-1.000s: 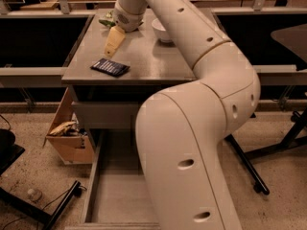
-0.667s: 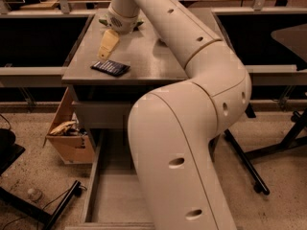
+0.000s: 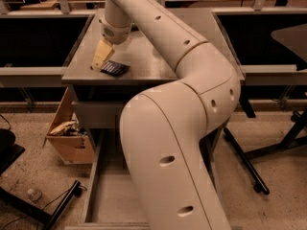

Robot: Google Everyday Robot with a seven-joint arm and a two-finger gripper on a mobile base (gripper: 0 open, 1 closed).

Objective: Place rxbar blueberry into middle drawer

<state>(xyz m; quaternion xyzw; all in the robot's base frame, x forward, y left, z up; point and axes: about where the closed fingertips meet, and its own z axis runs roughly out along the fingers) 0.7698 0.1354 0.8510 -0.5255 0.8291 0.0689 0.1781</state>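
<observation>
The rxbar blueberry (image 3: 115, 68), a small flat dark bar, lies on the grey cabinet top (image 3: 144, 56) near its front left. My gripper (image 3: 101, 60) hangs from the cream arm and points down, its tip just left of the bar and close to the top's surface. It holds nothing that I can see. The middle drawer (image 3: 108, 200) is pulled open low at the front, with a bare grey floor. My arm's big cream segment hides its right part.
A cardboard box (image 3: 72, 140) with crumpled stuff stands on the floor left of the cabinet. Black chair legs (image 3: 244, 164) spread on the right. A black stand and cable (image 3: 57, 210) lie on the floor at the lower left.
My gripper has moved left and down, from above and behind the bar to just left of the bar. The bar has not moved.
</observation>
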